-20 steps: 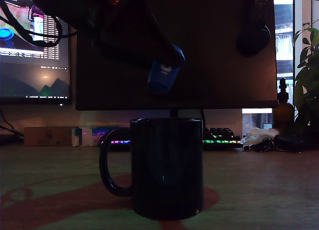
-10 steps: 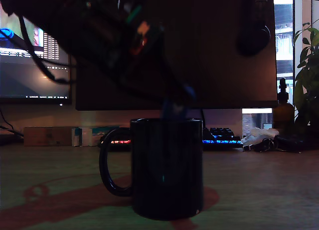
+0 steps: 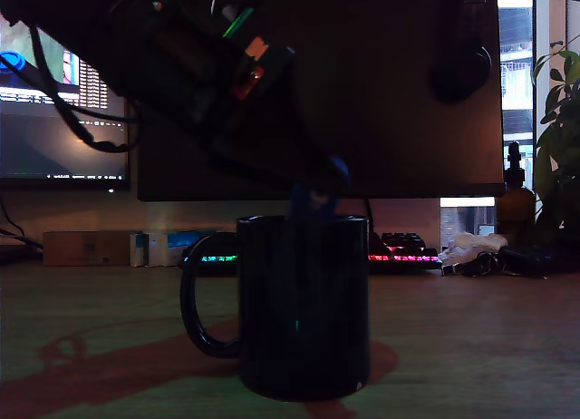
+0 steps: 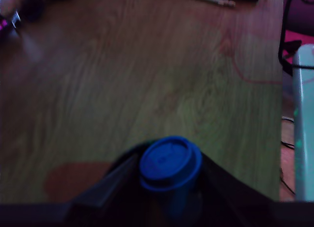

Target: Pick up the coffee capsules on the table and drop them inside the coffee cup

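One arm slants down (fingers (image 3: 319, 185) pinching blue capsule (image 4: 170, 163)) over mug (image 3: 304, 306).

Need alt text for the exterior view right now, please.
A dark robot arm's gripper holds a small blue coffee capsule at the rim of a glossy near-black ceramic mug standing on a wooden table. Behind are a dark monitor and a lit keyboard.

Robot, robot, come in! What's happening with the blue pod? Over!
Tool shut on blue capsule. Capsule right at the mug rim, not dropped. Nothing blocking the opening.
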Tool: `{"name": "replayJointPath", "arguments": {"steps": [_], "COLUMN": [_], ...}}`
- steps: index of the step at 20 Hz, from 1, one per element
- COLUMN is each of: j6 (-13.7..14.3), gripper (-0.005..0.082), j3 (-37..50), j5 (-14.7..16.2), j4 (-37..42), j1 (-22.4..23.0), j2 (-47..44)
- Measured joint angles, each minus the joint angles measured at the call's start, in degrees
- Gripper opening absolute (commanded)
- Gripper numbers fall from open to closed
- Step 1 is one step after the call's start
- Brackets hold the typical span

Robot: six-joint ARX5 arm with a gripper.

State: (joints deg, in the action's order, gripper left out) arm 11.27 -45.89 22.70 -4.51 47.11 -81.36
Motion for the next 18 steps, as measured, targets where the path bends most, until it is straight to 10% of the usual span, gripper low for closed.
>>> {"name": "replayJointPath", "arguments": {"steps": [12, 15, 18], "j6": [-0.55, -0.55, -0.63], "gripper": [0.0227, 0.0573, 0.0629], "j3": [0.0, 0.0, 0.0], "j5": [0.0, -0.24, -1.29], "j4": [-1.68, -1.51, -1.46], "j1": [0.0, 0.0, -0.02], "j2": [0.0, 0.0, 0.0]}}
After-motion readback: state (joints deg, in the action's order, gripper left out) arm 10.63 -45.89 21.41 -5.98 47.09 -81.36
